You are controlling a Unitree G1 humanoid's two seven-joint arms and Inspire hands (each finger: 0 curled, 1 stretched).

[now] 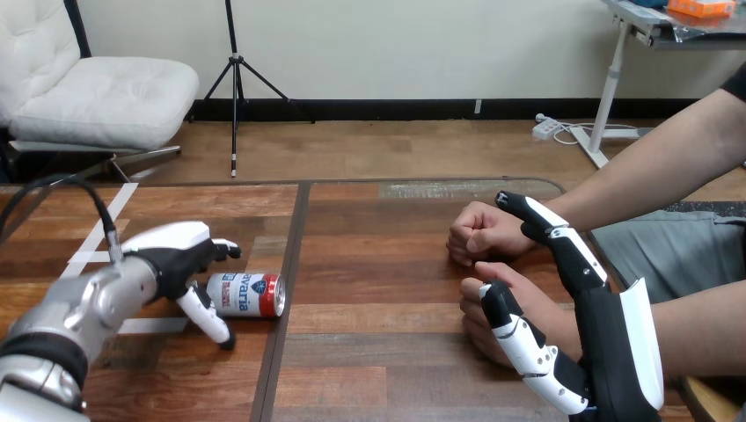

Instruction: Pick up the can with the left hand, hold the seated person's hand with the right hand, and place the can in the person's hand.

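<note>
- Two robot hands are out over the wooden table (396, 352), and neither is clamped on anything.
- The left hand (171, 259) has its fingers (224, 249) and thumb (207, 316) spread apart, straddling one end of the can (248, 294). The fingers are on the far side and the thumb on the near side.
- The red and white can lies on its side on the table, just left of the dark seam.
- The right hand (607, 334) has straight fingers (550, 224) reaching over the wrist of the person's far hand (479, 233), which is a closed fist.
- The person's near hand (528, 294) sits between that thumb (523, 343) and the fingers, with nothing curled round it.
</note>
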